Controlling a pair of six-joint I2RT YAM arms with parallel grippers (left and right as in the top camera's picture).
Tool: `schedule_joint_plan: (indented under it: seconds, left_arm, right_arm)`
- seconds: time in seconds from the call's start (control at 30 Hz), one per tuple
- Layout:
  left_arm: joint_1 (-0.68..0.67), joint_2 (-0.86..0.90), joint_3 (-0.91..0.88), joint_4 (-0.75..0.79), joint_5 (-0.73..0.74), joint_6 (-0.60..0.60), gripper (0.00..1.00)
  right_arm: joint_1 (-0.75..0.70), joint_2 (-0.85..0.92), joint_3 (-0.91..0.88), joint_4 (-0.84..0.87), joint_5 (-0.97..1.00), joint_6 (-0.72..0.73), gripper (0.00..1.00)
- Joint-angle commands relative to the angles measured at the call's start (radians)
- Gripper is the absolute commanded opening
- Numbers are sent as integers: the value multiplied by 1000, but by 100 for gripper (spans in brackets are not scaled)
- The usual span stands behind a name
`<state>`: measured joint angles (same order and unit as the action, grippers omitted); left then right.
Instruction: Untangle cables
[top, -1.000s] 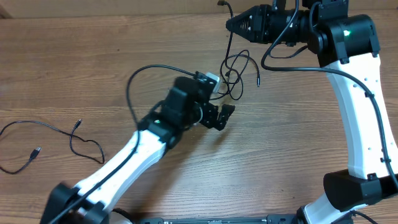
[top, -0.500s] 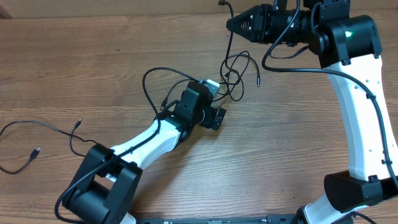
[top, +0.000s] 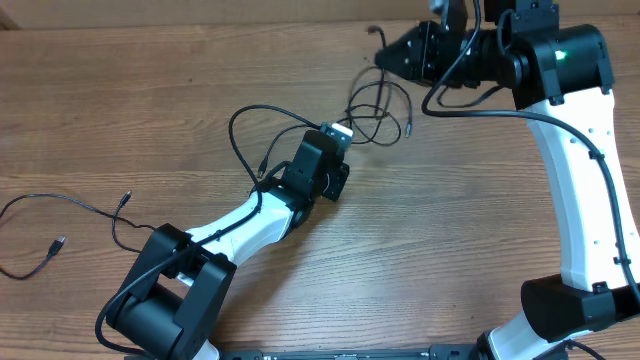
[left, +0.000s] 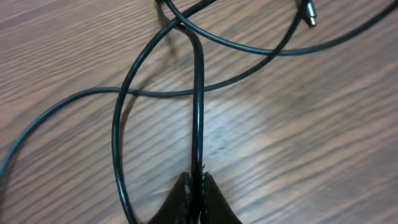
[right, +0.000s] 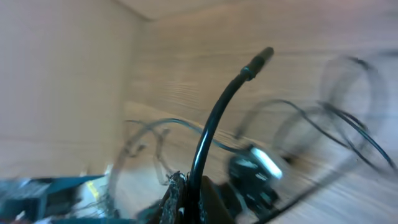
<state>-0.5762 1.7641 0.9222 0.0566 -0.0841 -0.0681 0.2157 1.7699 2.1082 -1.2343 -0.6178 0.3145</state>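
Fingertips (left: 184, 198) of the left hand (left: 198, 188) are clenched on one thin black cable (left: 198, 112), which runs straight up from between them in the left wrist view. A second strand bows out on its left side and meets it where the two cross higher up. Another strand crosses both, lying flat on the wooden bench (left: 323, 143), and a small plug (left: 309, 15) shows at the top edge.

From overhead, a separate cable (top: 70, 212) lies loosely curved on the bench near the left edge, both its plug ends free and well apart from either hand. Further in, the left hand sits just beside the tangled cables (top: 382, 100), a knot of overlapping loops lying between the two hands. A long loop (top: 240, 130) from that area arcs back over the left arm.

Beyond the knot, at the far edge of the bench, the right hand (top: 386, 55) is clamped on a cable end (top: 375, 32) that sticks out past its tips. The right wrist view is blurred, yet it shows that stiff end rising from between the closed fingers and finishing in a small plug, with loops hanging below.
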Motion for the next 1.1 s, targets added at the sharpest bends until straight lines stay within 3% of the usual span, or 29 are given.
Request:
schedule_joint_plan:
  seconds: [0.0, 0.3, 0.5, 0.73, 1.07]
  left_arm:
    - [1, 6, 6, -8, -103, 2, 4]
    - [1, 2, 9, -84, -59, -47, 4]
    - [51, -119, 103, -224, -145, -111, 4]
    - [273, -346, 304, -394, -143, -131, 4]
    - [625, -473, 449, -427, -82, -131, 4]
  right_arm:
    - [-2, -35, 19, -25, 159, 0, 4]
    - [-2, -35, 19, -29, 188, 0, 4]
    - [-2, -29, 10, -140, 479, 6, 4]
    - [-4, -24, -119, -185, 639, 49, 4]
    - [-115, -23, -371, -68, 846, 187, 4]
